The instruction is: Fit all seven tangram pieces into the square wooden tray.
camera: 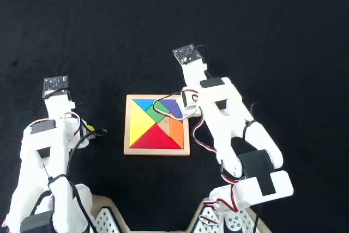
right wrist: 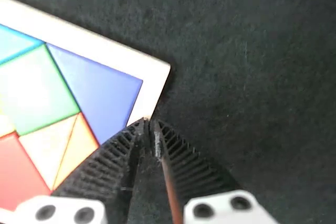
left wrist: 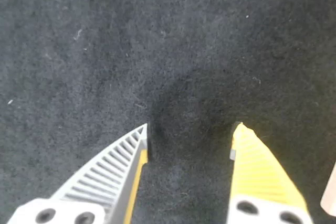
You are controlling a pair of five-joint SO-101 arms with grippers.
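The square wooden tray [camera: 131, 148] lies mid-table and holds the tangram pieces: a yellow triangle [camera: 138, 125], a red triangle [camera: 157, 140], a blue piece [camera: 144, 103], a green piece [camera: 155, 114], an indigo triangle [camera: 171, 106] and orange and tan pieces beside them. My right gripper [camera: 187, 114] is shut with nothing between its fingers. Its tips [right wrist: 147, 127] sit at the tray's rim [right wrist: 157, 80], just beside the indigo triangle [right wrist: 105, 98]. My left gripper [camera: 94, 131] stands open over bare cloth to the left of the tray, with nothing between its fingers [left wrist: 135, 148].
Black cloth [camera: 272, 42] covers the whole table, with wide free room behind and on both sides of the tray. The arms' bases stand at the front edge. A pale edge [left wrist: 331, 192] shows beside the left gripper.
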